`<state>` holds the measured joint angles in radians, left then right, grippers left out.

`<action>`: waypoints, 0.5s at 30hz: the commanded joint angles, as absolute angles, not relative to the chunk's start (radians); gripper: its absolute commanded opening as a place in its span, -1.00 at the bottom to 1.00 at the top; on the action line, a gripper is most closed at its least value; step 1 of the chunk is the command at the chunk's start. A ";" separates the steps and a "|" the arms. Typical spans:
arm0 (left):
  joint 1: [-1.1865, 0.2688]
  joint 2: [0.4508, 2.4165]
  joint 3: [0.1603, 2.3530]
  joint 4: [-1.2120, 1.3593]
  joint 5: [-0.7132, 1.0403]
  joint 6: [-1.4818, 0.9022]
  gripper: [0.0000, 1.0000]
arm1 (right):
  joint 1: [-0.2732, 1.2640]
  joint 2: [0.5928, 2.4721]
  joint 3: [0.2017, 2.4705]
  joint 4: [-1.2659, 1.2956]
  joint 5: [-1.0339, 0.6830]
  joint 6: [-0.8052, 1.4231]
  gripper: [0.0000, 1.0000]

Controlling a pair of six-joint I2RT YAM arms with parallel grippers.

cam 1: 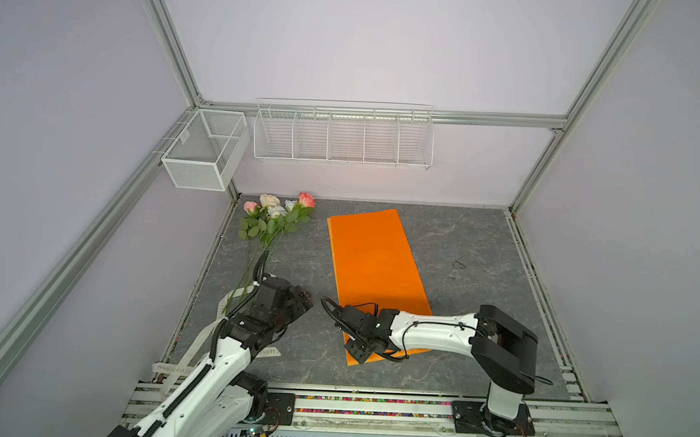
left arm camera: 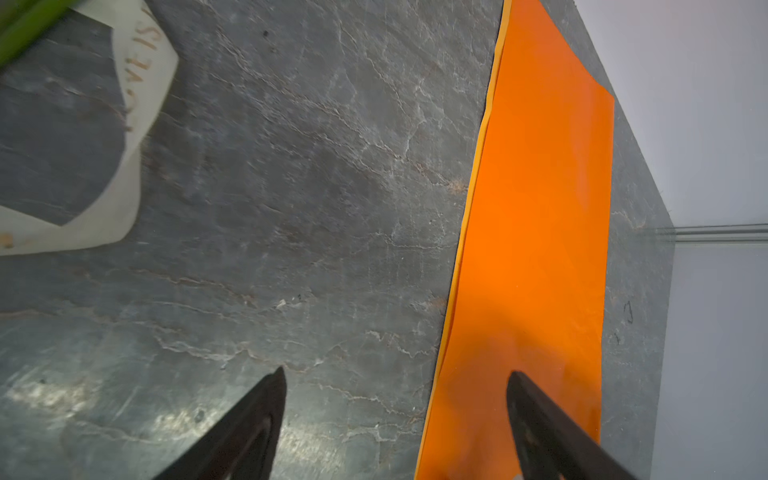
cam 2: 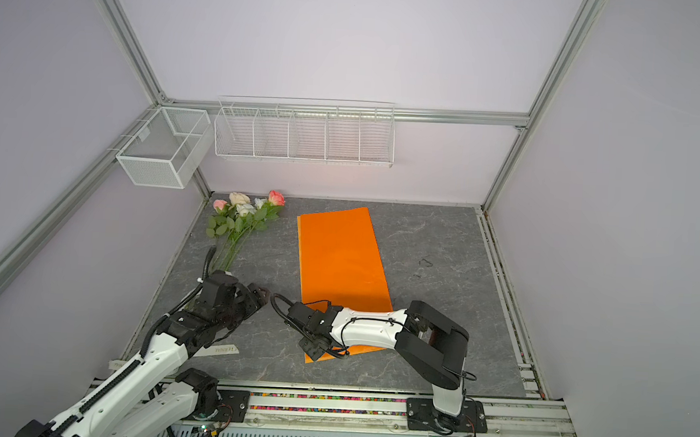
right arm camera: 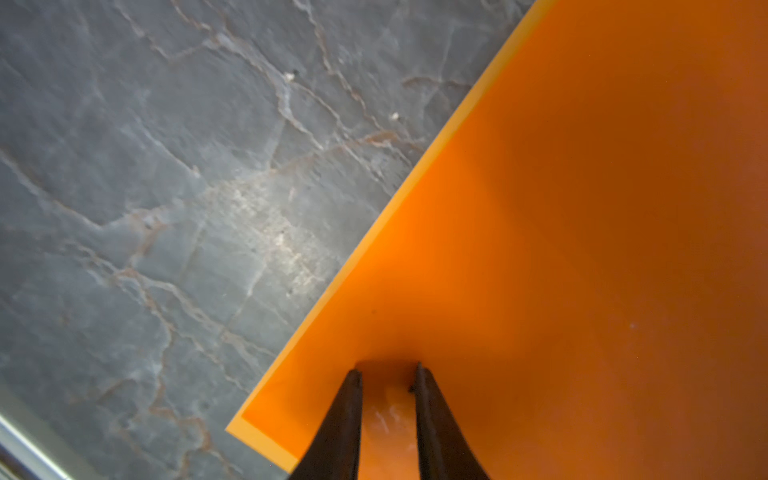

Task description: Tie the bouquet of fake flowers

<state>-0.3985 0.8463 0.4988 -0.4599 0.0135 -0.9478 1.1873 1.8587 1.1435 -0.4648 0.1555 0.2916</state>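
A cream ribbon with printed lettering point(left arm camera: 141, 83) curls on the grey stone-patterned tabletop point(cam 1: 463, 243) under the left arm. The right gripper point(right arm camera: 386, 368) sits on the near corner of the flat orange paper sheet point(cam 1: 373, 254), its jaws drawn close and pinching a pucker of paper. The left gripper point(left arm camera: 397, 372) hovers beside the sheet, spread wide and empty. The bouquet of fake flowers point(cam 1: 273, 219), with pink, cream and white roses, lies unwrapped at the far left corner.
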 commanded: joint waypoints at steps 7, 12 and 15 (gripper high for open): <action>-0.393 0.858 0.494 -0.425 0.038 -0.937 0.66 | 1.204 1.824 1.135 -0.520 0.126 0.233 -0.03; -0.392 0.835 0.491 -0.446 0.010 -0.940 0.67 | 1.237 1.851 1.169 -0.556 0.175 0.214 0.36; -0.391 0.831 0.492 -0.448 0.006 -0.940 0.67 | 1.242 1.873 1.173 -0.564 0.171 0.204 0.46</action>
